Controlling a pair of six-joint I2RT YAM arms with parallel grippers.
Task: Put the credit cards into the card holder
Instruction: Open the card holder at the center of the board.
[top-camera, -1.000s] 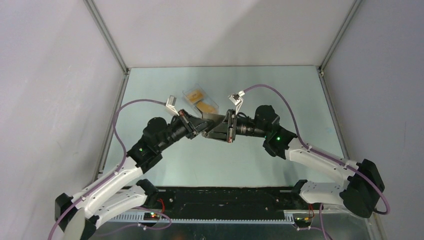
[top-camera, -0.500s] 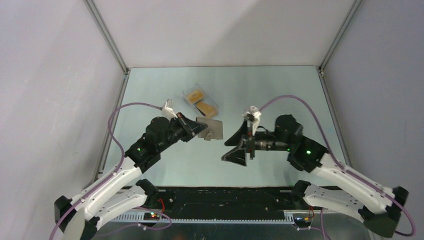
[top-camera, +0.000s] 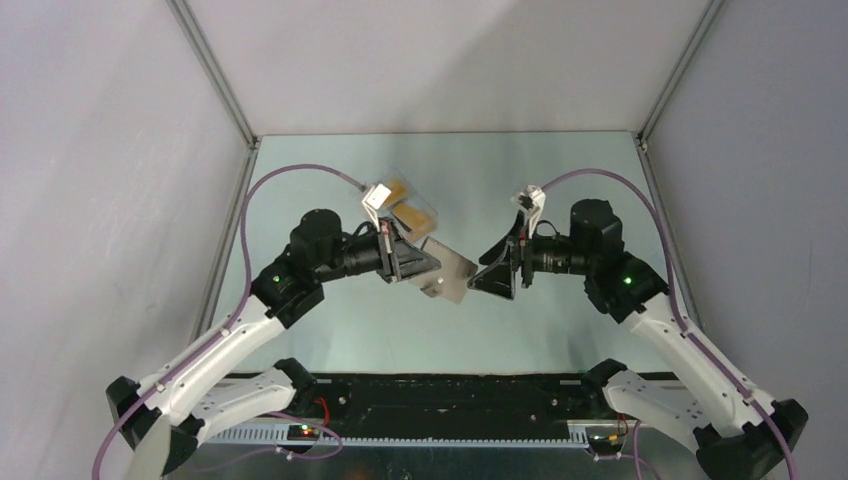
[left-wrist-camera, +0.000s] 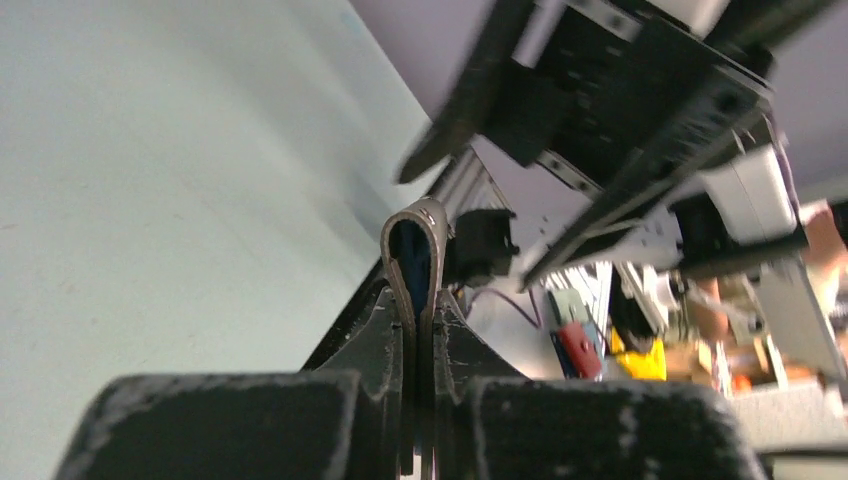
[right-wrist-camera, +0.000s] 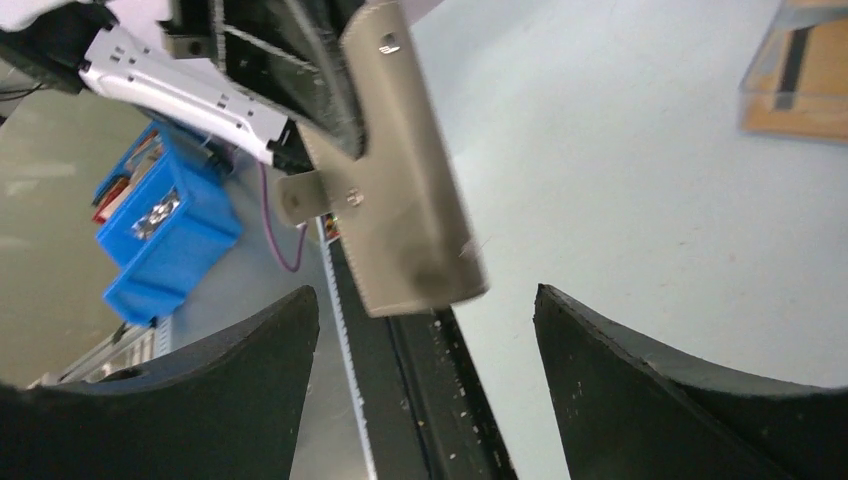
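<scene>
Right fingers (right-wrist-camera: 262, 350): wide apart with nothing between them. A second ago they were shut against the card holder (top-camera: 447, 277) at mid-frame of the top view. They then let go and drew back to the right. Now they are level with the holder, just right of it and not touching.
Left fingers (left-wrist-camera: 385, 335): narrow, pinching the card holder, the same grip as a second ago. This arm has kept the holder near frame centre and turned it to face the other arm.
Card holder: off the bench (top-camera: 560, 190), in the air between the two arms. The left wrist view shows it edge-on and folded shut, rounded end outward. The right wrist view shows its flat grey face with a snap tab, beyond the open fingers.
Credit cards (top-camera: 411, 214): orange, lying in the clear box at upper centre of the top view, partly hidden by the left wrist. None is in either set of fingers. Whether one sits inside the fold cannot be told.
What the change means: the holder now hangs from the left arm alone, and the right arm is free and lined up on it.
Likely step: a fresh hold to spread the folded holder open.
Progress: early, since the visible cards are not yet in the holder.
</scene>
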